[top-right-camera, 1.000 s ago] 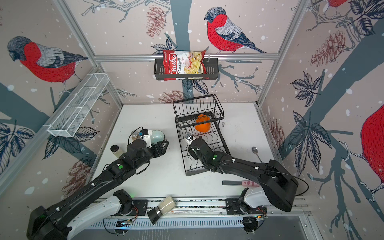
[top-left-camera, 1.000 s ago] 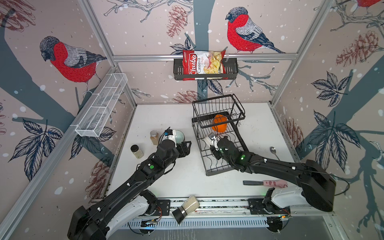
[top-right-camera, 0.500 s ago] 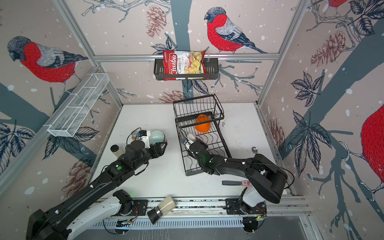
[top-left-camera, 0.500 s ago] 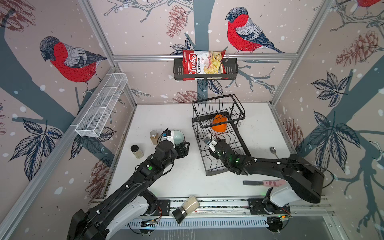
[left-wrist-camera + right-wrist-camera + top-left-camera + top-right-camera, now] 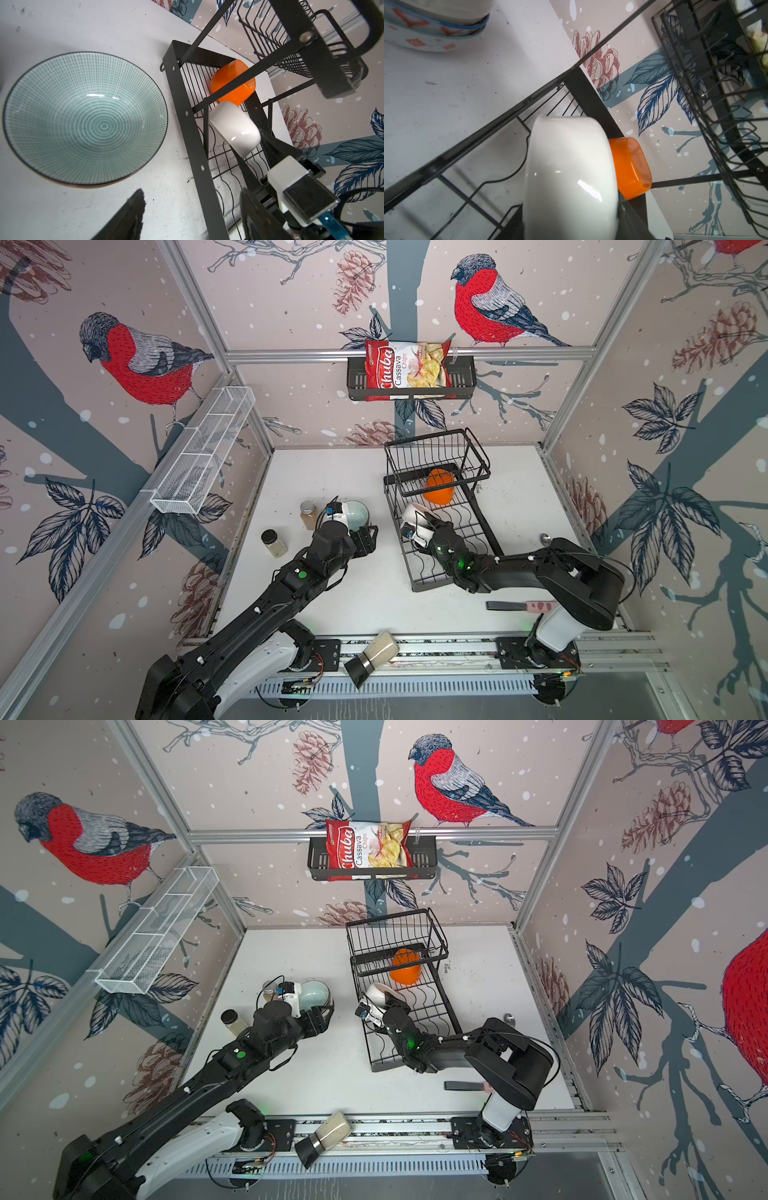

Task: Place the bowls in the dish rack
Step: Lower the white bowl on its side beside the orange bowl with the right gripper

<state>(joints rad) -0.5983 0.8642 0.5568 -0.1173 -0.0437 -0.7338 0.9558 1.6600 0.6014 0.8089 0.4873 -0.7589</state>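
Your right gripper (image 5: 426,520) has the white bowl (image 5: 415,512) clamped between its fingers, jaws roughly half apart, one finger on each side of the bowl in the right wrist view. The bowl stands on edge over the wavy dividers of the dish rack (image 5: 436,456), on the lower tier near the rack's left rail. Can't tell if it rests in a slot or hangs just above.

The orange bowl (image 5: 438,489) lies tilted on the same tier, under the rack's raised basket, right behind the white one. They look to be touching, not certain.

Your left gripper (image 5: 365,537) is outside the rack, off its left side, jaws spread wide with nothing between them. The teal bowl (image 5: 357,514) sits upright on top of a stack of bowls left of the rack, just beside that gripper, untouched.

Farther left of the rack are a brown-filled jar (image 5: 308,515) and a dark-lidded jar (image 5: 274,542).
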